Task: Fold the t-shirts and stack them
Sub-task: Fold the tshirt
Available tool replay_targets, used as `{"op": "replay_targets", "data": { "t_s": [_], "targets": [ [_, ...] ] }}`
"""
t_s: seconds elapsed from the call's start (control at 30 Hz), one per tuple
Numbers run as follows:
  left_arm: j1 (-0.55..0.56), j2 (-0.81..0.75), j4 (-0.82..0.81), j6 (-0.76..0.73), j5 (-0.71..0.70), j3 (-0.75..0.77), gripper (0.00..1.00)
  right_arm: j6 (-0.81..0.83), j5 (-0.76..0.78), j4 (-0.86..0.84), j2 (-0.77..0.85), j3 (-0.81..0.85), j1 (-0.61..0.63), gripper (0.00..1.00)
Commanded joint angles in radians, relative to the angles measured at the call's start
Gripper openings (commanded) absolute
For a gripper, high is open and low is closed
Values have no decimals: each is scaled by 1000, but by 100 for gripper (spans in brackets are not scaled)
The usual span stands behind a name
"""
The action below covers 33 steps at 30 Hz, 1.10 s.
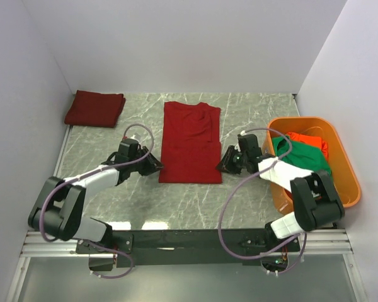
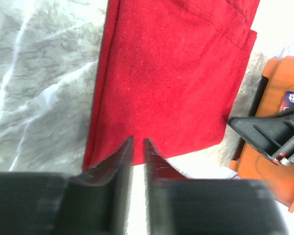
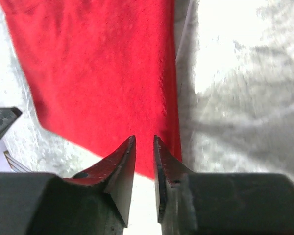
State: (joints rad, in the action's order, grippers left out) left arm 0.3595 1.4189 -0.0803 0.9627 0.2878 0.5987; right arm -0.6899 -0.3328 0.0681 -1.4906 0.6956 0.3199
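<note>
- Crimson t-shirt (image 1: 190, 141) lies flat in the middle of the marble table (image 1: 258, 110), its sleeves turned in so that it forms a long rectangle, collar at the far end
- Left gripper (image 1: 156, 166) sits low at the shirt's near left corner; in the left wrist view its jaws stand only a narrow slit apart over the folded near edge, with no cloth visibly pinched between them
- Right gripper (image 1: 223, 165) sits at the near right corner; its jaws are also slightly parted, tips over the shirt's edge, holding nothing
- Folded crimson shirt (image 1: 94, 108) rests in the far left corner, well apart from the flat one
- Orange tub (image 1: 348, 165) at the right holds a green shirt (image 1: 302, 156) and an orange-red shirt (image 1: 309, 139) behind it
</note>
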Motion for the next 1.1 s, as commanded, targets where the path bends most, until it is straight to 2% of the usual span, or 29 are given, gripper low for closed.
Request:
{"op": "replay_targets", "data": {
  "t_s": [0.0, 0.1, 0.17, 0.37, 0.9, 1.07],
  "targets": [
    [2, -73, 72, -42, -73, -10, 30, 10, 28, 21, 98, -48, -5, 31],
    [2, -103, 77, -50, -88, -34, 37, 3, 17, 18, 139, -100, -5, 38],
    [2, -100, 77, -53, -82, -42, 36, -10, 9, -4, 161, -130, -5, 39],
    [2, -81, 48, -38, -61, -71, 33, 3, 28, 10, 130, -142, -2, 34],
    [15, -55, -12, -21, -38, -140, 40, -26, 6, -51, 118, -235, -2, 33],
    [25, -25, -36, -2, -36, -148, 38, -56, -18, -65, 113, -255, -4, 33]
  ]
}}
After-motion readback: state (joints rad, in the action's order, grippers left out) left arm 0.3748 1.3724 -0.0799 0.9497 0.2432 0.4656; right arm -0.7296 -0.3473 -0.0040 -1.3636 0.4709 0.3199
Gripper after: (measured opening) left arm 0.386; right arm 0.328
